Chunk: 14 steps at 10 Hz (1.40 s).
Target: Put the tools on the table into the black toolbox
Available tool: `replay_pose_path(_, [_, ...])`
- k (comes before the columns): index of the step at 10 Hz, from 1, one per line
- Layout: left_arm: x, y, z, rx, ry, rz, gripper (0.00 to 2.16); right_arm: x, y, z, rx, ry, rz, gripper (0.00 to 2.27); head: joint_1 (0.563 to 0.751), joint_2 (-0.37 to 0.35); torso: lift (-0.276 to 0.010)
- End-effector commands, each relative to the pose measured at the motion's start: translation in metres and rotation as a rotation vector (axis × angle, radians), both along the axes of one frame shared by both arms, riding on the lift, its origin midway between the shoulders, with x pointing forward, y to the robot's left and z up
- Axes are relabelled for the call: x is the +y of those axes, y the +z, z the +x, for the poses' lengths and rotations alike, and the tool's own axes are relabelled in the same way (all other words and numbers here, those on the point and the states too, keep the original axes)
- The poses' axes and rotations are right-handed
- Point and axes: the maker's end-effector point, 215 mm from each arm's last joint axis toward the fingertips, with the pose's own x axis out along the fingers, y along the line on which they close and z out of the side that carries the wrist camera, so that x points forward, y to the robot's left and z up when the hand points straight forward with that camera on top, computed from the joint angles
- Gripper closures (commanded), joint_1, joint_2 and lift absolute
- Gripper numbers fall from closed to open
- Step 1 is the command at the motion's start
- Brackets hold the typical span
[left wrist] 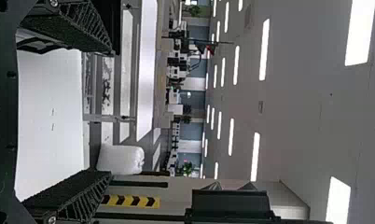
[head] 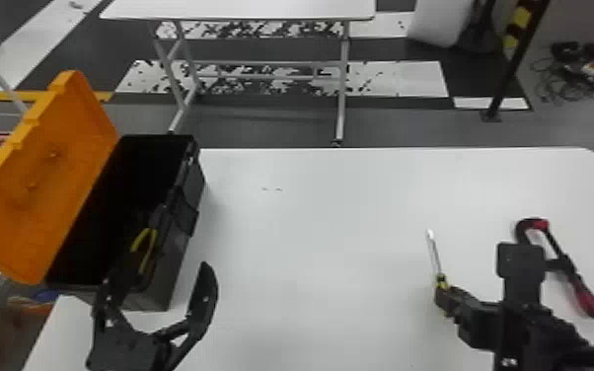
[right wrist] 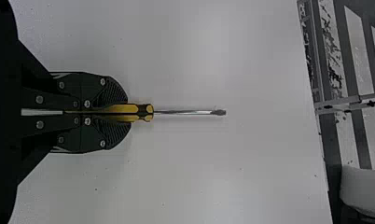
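Note:
My right gripper [head: 446, 298] is at the right part of the table, shut on the yellow-and-black handle of a screwdriver [head: 435, 256], whose shaft points toward the far edge. In the right wrist view, the right gripper [right wrist: 128, 113] clamps the screwdriver [right wrist: 185, 112] by its handle. The black toolbox [head: 175, 251] stands at the left with its orange lid [head: 49, 167] raised; yellow-handled pliers [head: 149, 249] lie inside, near its front right. My left gripper [head: 155, 296] is open beside the toolbox's near end; the left wrist view shows the left gripper [left wrist: 108, 112] with fingers wide apart.
A red-handled tool with a curved black frame [head: 588, 298] lies right of the right gripper, partly behind the arm. The white table [head: 311, 222] stretches between toolbox and screwdriver. Another white table [head: 261, 9] stands farther off, beyond the far edge.

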Motion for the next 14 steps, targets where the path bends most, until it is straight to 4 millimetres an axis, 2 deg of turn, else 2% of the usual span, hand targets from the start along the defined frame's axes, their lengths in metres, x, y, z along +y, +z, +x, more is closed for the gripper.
replay_pose_path(1, [0.0, 0.003, 0.001, -0.005, 0.002, -0.003, 0.05, 0.001, 0.01, 0.001, -0.023, 0.001, 0.005, 2.24, 0.695, 0.094, -0.075])
replay_pose_path(5, [-0.005, 0.023, 0.005, -0.045, -0.006, -0.02, 0.05, 0.01, 0.032, 0.003, -0.08, 0.022, 0.025, 2.24, 0.695, 0.092, -0.075])
replay_pose_path(7, [-0.02, 0.029, 0.007, -0.048, -0.034, -0.039, 0.05, 0.022, 0.047, 0.011, -0.151, 0.064, 0.062, 2.24, 0.695, 0.102, -0.075])
replay_pose_path(10, [-0.035, 0.014, 0.019, 0.041, -0.083, -0.09, 0.06, 0.035, 0.056, 0.008, -0.203, 0.104, 0.075, 2.24, 0.695, 0.088, -0.075])
replay_pose_path(14, [-0.066, 0.004, 0.02, 0.144, -0.189, -0.159, 0.07, 0.061, 0.087, 0.008, -0.327, 0.186, 0.101, 2.24, 0.695, 0.086, -0.075])
